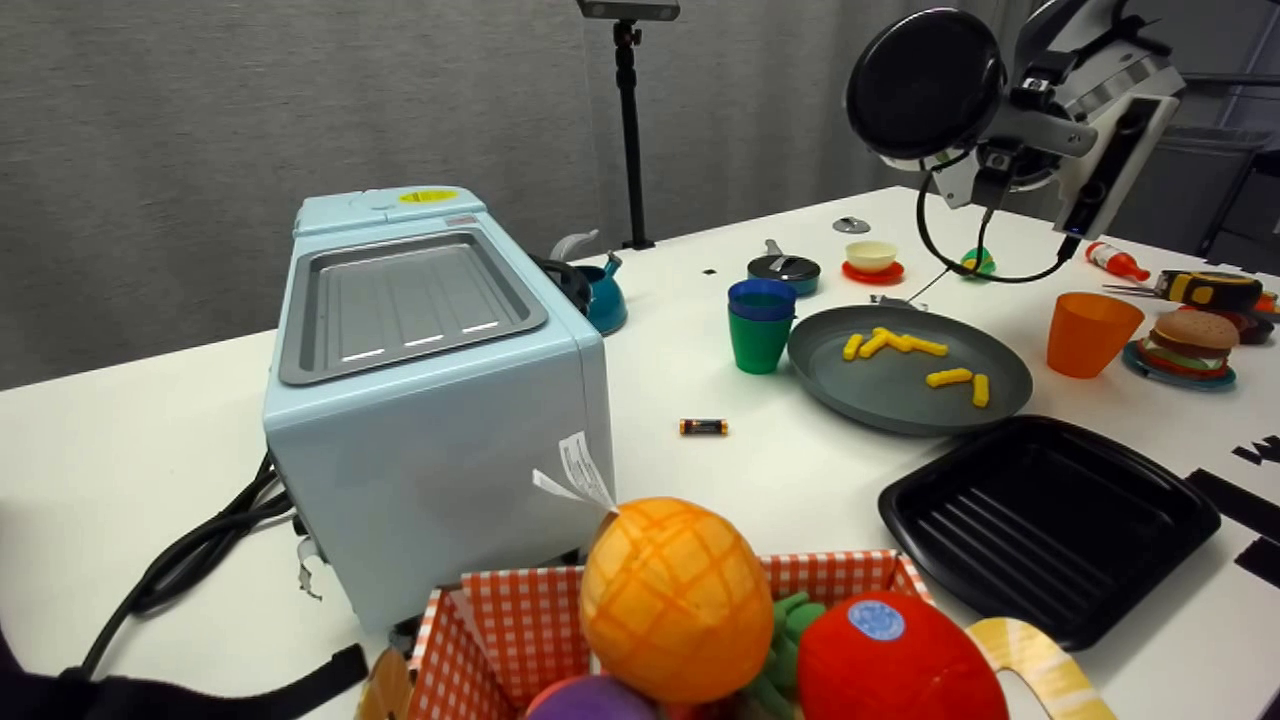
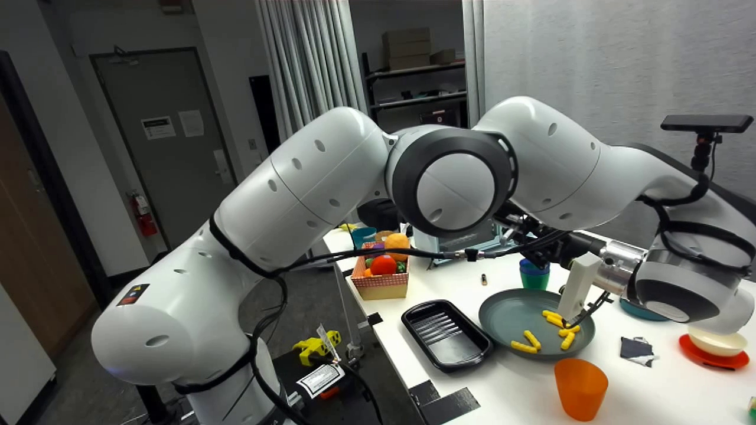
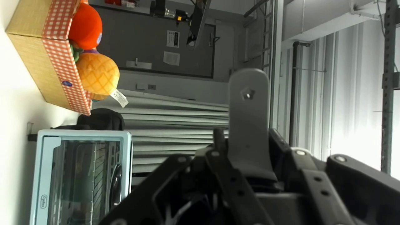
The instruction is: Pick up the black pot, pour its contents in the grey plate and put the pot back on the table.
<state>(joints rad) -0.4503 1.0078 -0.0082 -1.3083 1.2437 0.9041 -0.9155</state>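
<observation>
The black pot [image 1: 925, 85] is held high above the table [image 1: 640, 470], tipped on its side with a round black face turned to the camera. My gripper [image 1: 1010, 135] is closed on its handle. In the wrist view, the grey handle [image 3: 248, 112] stands between the fingers of the gripper [image 3: 249, 139]. In an exterior view the gripper [image 2: 534, 239] is partly covered by the arm, and I cannot make out the pot there. The yellow pieces [image 1: 885, 342] lie spread on the grey plate [image 1: 880, 395]; both also show in an exterior view, the pieces [image 2: 524, 347] and plate [image 2: 508, 316].
Around the plate stand stacked blue and green cups [image 1: 760, 335], an orange cup [image 1: 1090, 335] and a black ridged tray [image 1: 1050, 520]. A small lidded pan [image 1: 785, 270] and a cream bowl [image 1: 870, 256] stand behind. A light-blue oven [image 1: 440, 440] and a toy-filled box [image 1: 500, 620] stand nearby.
</observation>
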